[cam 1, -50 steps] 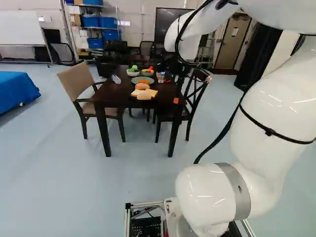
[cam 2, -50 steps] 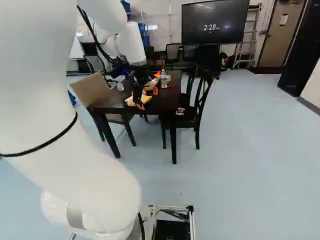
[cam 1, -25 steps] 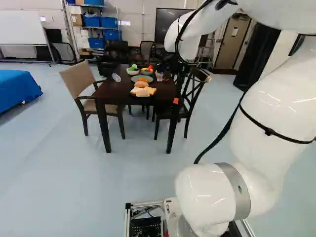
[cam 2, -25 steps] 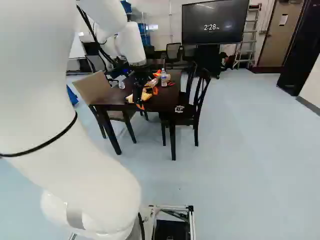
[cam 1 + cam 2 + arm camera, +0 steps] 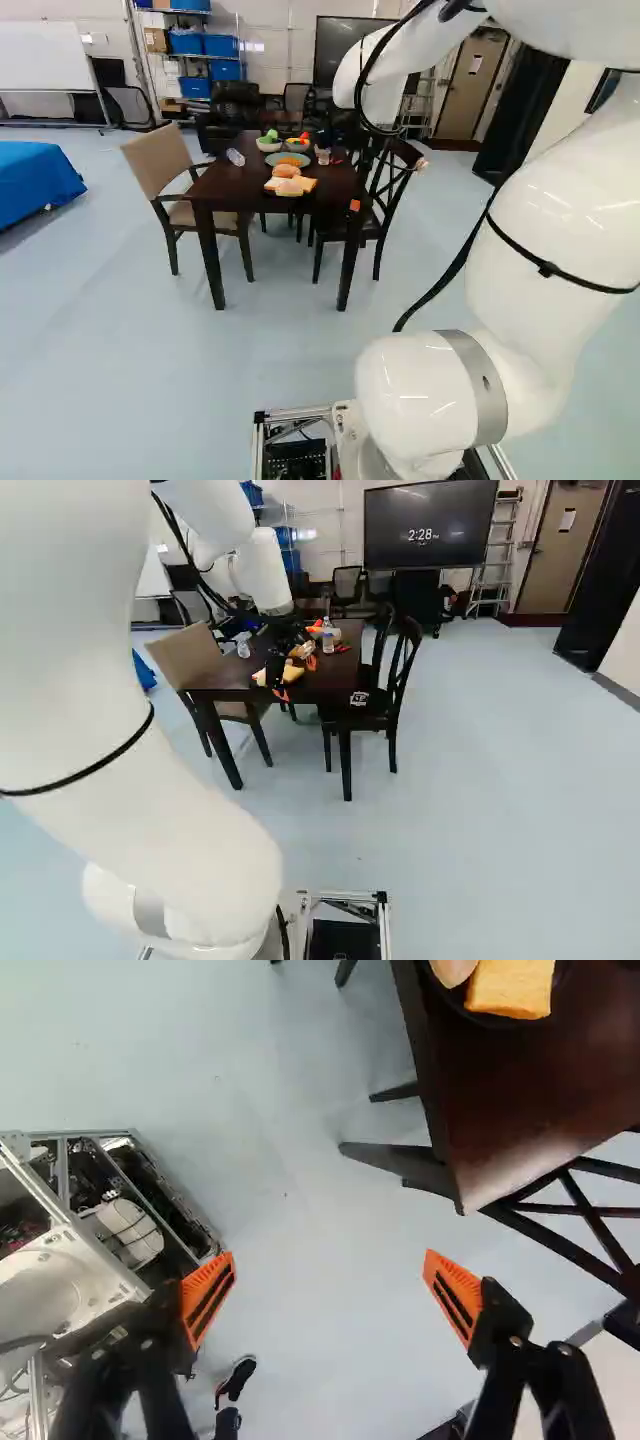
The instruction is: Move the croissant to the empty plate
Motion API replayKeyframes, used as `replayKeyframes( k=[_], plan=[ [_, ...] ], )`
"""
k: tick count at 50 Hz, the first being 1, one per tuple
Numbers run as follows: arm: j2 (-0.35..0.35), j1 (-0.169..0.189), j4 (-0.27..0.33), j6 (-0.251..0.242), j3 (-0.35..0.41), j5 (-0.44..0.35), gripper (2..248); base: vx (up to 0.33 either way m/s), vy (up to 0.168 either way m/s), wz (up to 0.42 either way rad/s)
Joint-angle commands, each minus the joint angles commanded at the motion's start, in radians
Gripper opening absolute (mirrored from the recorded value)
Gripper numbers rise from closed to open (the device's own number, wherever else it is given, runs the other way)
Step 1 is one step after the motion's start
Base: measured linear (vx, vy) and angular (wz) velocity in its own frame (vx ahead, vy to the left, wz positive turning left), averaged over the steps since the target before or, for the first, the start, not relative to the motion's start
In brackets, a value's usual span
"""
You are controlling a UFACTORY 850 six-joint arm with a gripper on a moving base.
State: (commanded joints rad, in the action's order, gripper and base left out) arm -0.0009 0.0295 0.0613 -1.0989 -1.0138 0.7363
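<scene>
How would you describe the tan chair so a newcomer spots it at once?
Find the dark table standing ahead of the base. The tan chair is at its left side in the left base view. Its solid tan back and armrests set it apart from the dark chairs across the table, whose backs are open.

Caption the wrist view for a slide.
Open gripper over pale floor, near the corner of a dark table with bread on it.

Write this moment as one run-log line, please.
gripper: open, holding nothing | position: over floor, beside table | bread slice: on dark plate
</scene>
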Motion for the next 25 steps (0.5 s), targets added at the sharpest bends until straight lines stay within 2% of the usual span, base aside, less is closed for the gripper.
replayKeyframes(
  k=[25],
  plan=[
    [0.021,-0.002,-0.005,0.083,0.07,-0.121,247,0.0,0.0,0.0]
  ],
)
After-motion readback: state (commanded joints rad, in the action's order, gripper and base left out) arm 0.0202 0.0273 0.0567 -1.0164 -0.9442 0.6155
